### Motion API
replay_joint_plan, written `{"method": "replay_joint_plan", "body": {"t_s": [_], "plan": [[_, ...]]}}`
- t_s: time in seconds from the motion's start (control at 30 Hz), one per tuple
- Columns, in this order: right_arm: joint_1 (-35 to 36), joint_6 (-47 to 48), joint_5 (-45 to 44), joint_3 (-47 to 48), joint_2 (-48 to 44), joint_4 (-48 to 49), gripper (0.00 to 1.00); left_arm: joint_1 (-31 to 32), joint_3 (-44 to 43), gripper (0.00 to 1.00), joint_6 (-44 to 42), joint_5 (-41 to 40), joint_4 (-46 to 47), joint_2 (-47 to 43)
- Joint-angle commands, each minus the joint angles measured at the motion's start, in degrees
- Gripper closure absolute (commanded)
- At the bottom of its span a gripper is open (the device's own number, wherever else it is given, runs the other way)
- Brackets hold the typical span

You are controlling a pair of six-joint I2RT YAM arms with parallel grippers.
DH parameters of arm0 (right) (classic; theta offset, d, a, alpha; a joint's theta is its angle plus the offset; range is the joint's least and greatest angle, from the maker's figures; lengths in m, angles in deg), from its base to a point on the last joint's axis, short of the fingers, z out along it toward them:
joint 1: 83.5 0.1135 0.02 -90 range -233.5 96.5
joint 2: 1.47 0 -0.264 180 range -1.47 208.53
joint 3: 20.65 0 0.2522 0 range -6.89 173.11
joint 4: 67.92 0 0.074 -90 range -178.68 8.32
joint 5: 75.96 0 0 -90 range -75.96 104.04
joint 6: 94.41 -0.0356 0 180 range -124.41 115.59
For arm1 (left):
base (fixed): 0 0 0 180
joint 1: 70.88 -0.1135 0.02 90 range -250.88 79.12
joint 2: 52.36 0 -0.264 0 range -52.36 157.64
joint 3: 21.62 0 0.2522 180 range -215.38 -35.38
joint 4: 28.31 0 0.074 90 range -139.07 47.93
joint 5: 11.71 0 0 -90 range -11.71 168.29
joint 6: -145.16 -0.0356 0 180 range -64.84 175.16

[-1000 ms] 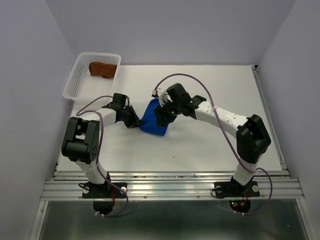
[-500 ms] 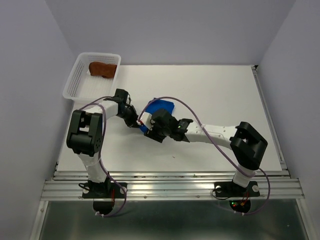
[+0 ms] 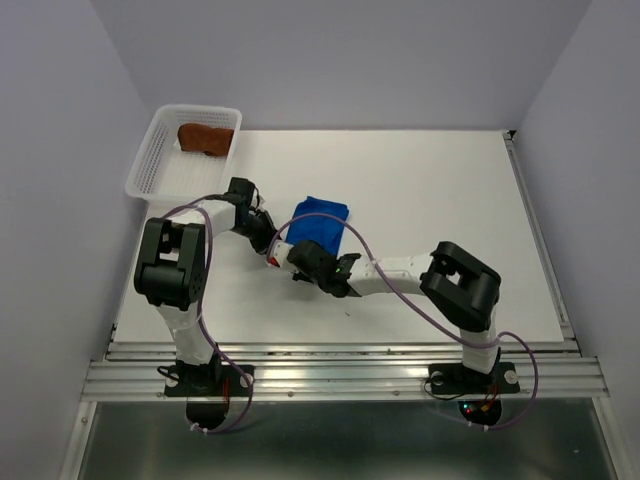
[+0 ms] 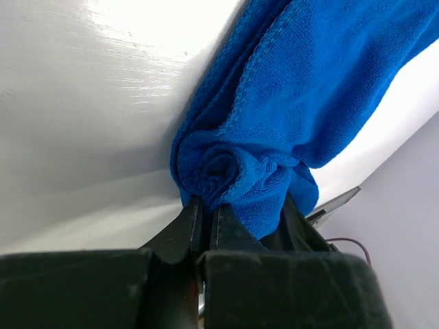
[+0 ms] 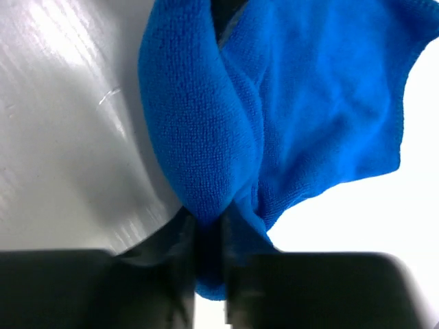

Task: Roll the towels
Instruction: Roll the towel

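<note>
Top external: left claw [image 3: 270, 245] and right claw [image 3: 297, 258] pinch blue towel [image 3: 322, 220] low.

Right arm swung low and near
The right claw [image 3: 288, 256] went from above the blue towel [image 3: 322, 218] to its near-left end; the towel, bunched before, now lies flatter on the worktop [image 3: 440, 190].

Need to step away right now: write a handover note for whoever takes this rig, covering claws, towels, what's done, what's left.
Left claw: shut on the blue towel at its rolled near end.
Right claw: shut on a fold at that same end.
Blue towel lies on the table, rolled only along its near edge.
Brown towel sits bundled in the white basket, far left.
Done: roll begun. Left: finish rolling the blue towel.
</note>
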Motion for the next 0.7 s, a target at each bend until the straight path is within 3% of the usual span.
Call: {"method": "replay_joint_plan", "body": {"t_s": [0.0, 0.03, 0.07, 0.13, 0.17, 0.2, 0.27, 0.3, 0.37, 0.57, 0.67], "plan": [[0.1, -2.4, -3.8, -0.3, 1.3, 1.7, 0.98, -0.5, -2.2, 1.0, -0.9, 1.6, -1.6, -1.3], [0.1, -3.6, -3.4, -0.1, 1.1, 1.7, 0.99, -0.6, -2.2, 0.95, -1.1, 1.3, -1.6, -1.7], [0.1, -4.4, -3.0, 0.2, 1.0, 1.6, 0.99, -0.7, -2.2, 0.79, -1.3, 0.9, -1.5, -2.2], [-0.4, -7.7, -1.8, 2.2, 0.9, -1.4, 0.99, -0.9, -2.5, 0.63, -2.2, 0.1, -1.2, -3.8], [-1.0, -9.5, -1.5, 3.5, 1.0, -3.4, 0.99, -0.9, -2.7, 0.48, -2.4, -0.5, -1.1, -4.4], [-1.5, -11.2, -0.2, 5.3, 1.0, -10.2, 0.99, -0.9, -2.8, 0.41, -2.8, -1.2, -0.6, -5.4], [-2.5, -16.7, 3.6, 7.5, 0.4, -14.4, 0.99, -0.9, -3.3, 0.31, -3.1, -2.6, -0.2, -6.4], [-3.2, -17.6, 10.5, 7.3, -1.3, -16.0, 0.99, -1.0, -3.4, 0.25, -3.0, -3.9, 0.0, -7.3], [-5.1, -20.6, 16.3, 6.0, -3.7, -15.9, 0.99, -1.0, -2.9, 0.18, -2.8, -4.8, 1.0, -8.4], [-11.0, -27.6, 37.1, 7.0, -4.5, -17.4, 0.99, -1.2, -1.2, 0.17, -1.9, -8.5, 3.9, -12.4], [-17.6, -30.7, 52.1, 8.7, -2.8, -19.1, 0.99, -1.2, 1.5, 0.17, -2.2, -9.2, 6.1, -14.9]]}}
